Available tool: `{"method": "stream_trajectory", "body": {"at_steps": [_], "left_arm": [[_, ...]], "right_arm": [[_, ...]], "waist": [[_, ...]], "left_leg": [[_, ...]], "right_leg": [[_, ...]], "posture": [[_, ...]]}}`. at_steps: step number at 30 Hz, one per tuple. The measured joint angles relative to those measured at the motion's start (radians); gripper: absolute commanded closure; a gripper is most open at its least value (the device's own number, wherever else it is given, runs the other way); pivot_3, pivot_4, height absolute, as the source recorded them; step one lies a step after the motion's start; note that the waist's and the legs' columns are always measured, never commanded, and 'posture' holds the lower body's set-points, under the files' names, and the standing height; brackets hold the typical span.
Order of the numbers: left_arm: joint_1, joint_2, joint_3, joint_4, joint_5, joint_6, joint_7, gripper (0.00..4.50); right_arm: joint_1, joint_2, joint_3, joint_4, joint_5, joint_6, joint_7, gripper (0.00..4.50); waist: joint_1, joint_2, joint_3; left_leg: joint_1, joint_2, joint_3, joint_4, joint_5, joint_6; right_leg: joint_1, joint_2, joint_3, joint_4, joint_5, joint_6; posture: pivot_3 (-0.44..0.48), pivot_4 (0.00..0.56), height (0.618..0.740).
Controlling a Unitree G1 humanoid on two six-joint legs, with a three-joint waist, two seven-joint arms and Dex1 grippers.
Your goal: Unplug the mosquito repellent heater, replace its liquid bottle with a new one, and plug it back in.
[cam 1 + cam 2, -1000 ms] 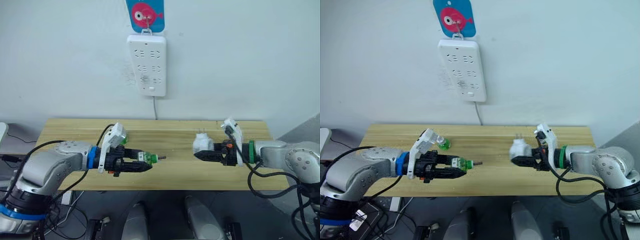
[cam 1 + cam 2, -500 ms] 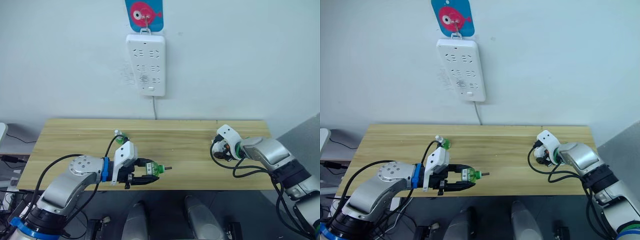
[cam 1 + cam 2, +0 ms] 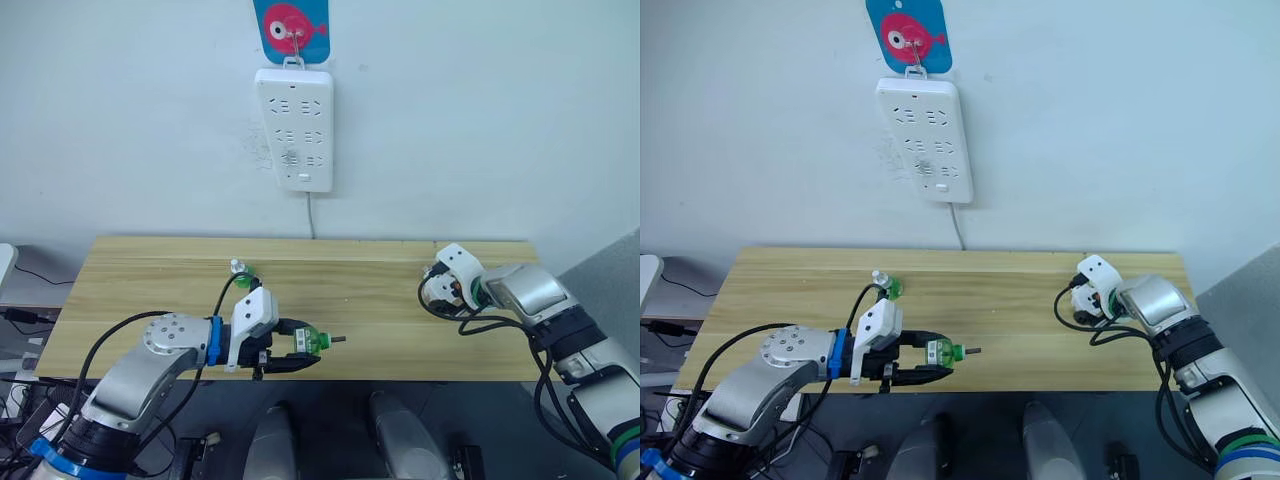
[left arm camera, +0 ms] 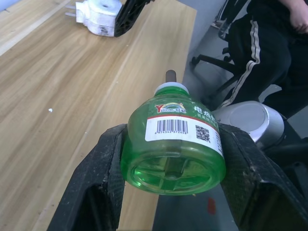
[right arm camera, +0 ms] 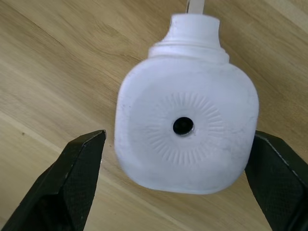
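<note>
My left gripper point(image 3: 300, 350) is shut on a green liquid bottle point(image 4: 175, 144), held level just above the table's front edge, wick end pointing right. A second green bottle point(image 3: 240, 270) stands on the table behind it. The white mosquito repellent heater point(image 5: 185, 127) sits low over the wood at the table's right end, its round face with the centre hole toward the wrist camera. My right gripper point(image 5: 178, 134) points down around it, open, one finger point(image 5: 82, 178) a sliver clear of its side. In the left wrist view the heater point(image 4: 98, 17) shows beside a black finger.
A white multi-socket power strip point(image 3: 293, 128) hangs on the wall above the table's point(image 3: 150, 270) middle, under a blue card with a pink fish. A seated person point(image 4: 269, 43) and an office chair are off the table's front edge.
My right arm has swung the heater from facing the bottle at mid-table down to the table's right end. The left gripper kept its bottle and moved slightly right.
</note>
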Motion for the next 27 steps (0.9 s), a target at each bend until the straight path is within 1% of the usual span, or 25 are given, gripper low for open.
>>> {"method": "stream_trajectory", "body": {"at_steps": [2,4,6,8,11,13,14,15,17,19,20,21,24,27], "left_arm": [[-0.013,-0.009,-0.002,0.008,0.004,-0.003,-0.001,2.17],[-0.022,-0.011,-0.003,0.014,0.010,-0.011,-0.003,2.17],[-0.027,-0.011,-0.002,0.027,0.016,-0.028,-0.010,2.17],[-0.024,-0.016,0.003,0.040,0.017,-0.044,-0.011,2.17],[-0.019,-0.084,0.031,0.039,-0.003,-0.046,0.026,2.17],[-0.010,-0.130,0.048,0.035,-0.013,-0.045,0.065,2.17],[-0.006,-0.174,0.061,0.031,-0.017,-0.047,0.100,2.17],[-0.007,-0.210,0.063,0.029,-0.016,-0.056,0.131,2.17],[-0.014,-0.300,0.062,0.023,0.006,-0.103,0.207,2.17],[-0.032,-0.385,0.047,0.014,0.046,-0.165,0.286,2.17],[-0.037,-0.413,0.043,0.010,0.062,-0.188,0.311,2.17],[-0.040,-0.438,0.039,0.009,0.081,-0.217,0.339,2.17],[-0.040,-0.483,0.025,0.009,0.115,-0.250,0.391,2.17],[-0.043,-0.509,0.002,0.009,0.127,-0.261,0.417,2.17]], "right_arm": [[0.006,-0.014,-0.013,-0.041,0.002,0.023,0.014,0.00],[0.030,-0.049,-0.051,-0.117,0.016,0.064,0.035,0.00],[0.061,-0.099,-0.120,-0.216,0.073,0.130,0.079,0.00],[0.086,-0.138,-0.219,-0.314,0.168,0.198,0.150,0.00],[0.150,-0.197,-0.363,-0.452,0.279,0.212,0.233,0.00],[0.215,-0.209,-0.437,-0.512,0.311,0.184,0.251,0.00],[0.272,-0.171,-0.511,-0.555,0.342,0.159,0.252,0.00],[0.306,-0.119,-0.557,-0.589,0.372,0.137,0.249,0.00],[0.359,0.022,-0.639,-0.667,0.450,0.117,0.207,0.00],[0.370,0.162,-0.697,-0.712,0.553,0.161,0.130,0.00],[0.369,0.210,-0.721,-0.720,0.596,0.186,0.096,0.00],[0.369,0.273,-0.753,-0.727,0.643,0.218,0.043,0.00],[0.368,0.399,-0.787,-0.737,0.733,0.276,-0.090,0.00],[0.349,0.510,-0.791,-0.735,0.834,0.298,-0.214,0.00]], "waist": [[-0.002,0.000,0.000],[0.000,0.000,0.000],[0.001,0.000,0.000],[0.001,0.000,0.000],[0.000,0.000,-0.001],[0.000,-0.001,-0.001],[0.001,-0.002,-0.002],[0.001,-0.002,-0.002],[-0.002,-0.001,-0.002],[-0.010,-0.002,-0.002],[-0.014,-0.001,-0.002],[-0.018,-0.001,-0.002],[-0.028,-0.001,-0.003],[-0.048,-0.001,-0.003]], "left_leg": [[0.000,0.000,0.000,0.000,0.000,0.000],[0.000,0.000,-0.001,0.000,0.000,0.000],[0.000,0.000,-0.001,0.000,0.000,0.000],[0.000,0.000,-0.001,0.000,0.000,0.000],[0.000,0.000,-0.002,0.000,0.000,0.000],[0.000,0.000,-0.002,0.001,0.000,0.000],[0.000,0.000,-0.003,0.001,0.000,0.000],[0.000,0.000,-0.003,0.002,0.000,0.000],[0.001,0.000,-0.003,0.003,0.000,0.000],[0.001,-0.001,-0.002,0.005,0.000,0.000],[0.001,-0.001,-0.002,0.008,0.000,0.000],[0.001,-0.001,-0.002,0.009,0.000,0.000],[0.000,-0.001,-0.001,0.014,0.000,0.000],[0.000,-0.001,0.000,0.017,0.000,0.000]], "right_leg": [[0.000,0.000,0.000,0.000,0.000,0.000],[0.000,0.000,-0.001,0.000,0.000,0.000],[0.001,-0.001,-0.001,0.000,0.000,0.000],[0.001,0.000,-0.002,0.000,0.000,0.000],[0.002,0.000,-0.002,0.000,0.000,0.000],[0.002,0.000,-0.002,0.000,0.000,0.001],[0.003,0.000,-0.002,0.000,0.000,0.001],[0.004,0.000,-0.003,0.000,0.000,0.001],[0.004,0.000,-0.002,0.000,0.002,0.003],[0.005,0.000,-0.001,0.000,0.004,0.005],[0.006,0.000,0.000,0.001,0.004,0.006],[0.007,0.000,0.000,0.001,0.005,0.007],[0.007,0.000,0.001,0.001,0.005,0.009],[0.007,0.000,0.003,0.001,0.006,0.009]], "posture": [[-0.217,0.235,0.733],[-0.219,0.227,0.733],[-0.226,0.221,0.733],[-0.231,0.217,0.733],[-0.240,0.217,0.733],[-0.245,0.219,0.733],[-0.249,0.219,0.733],[-0.252,0.219,0.733],[-0.260,0.220,0.733],[-0.266,0.218,0.733],[-0.265,0.220,0.733],[-0.269,0.220,0.733],[-0.272,0.219,0.733],[-0.271,0.219,0.733]]}}
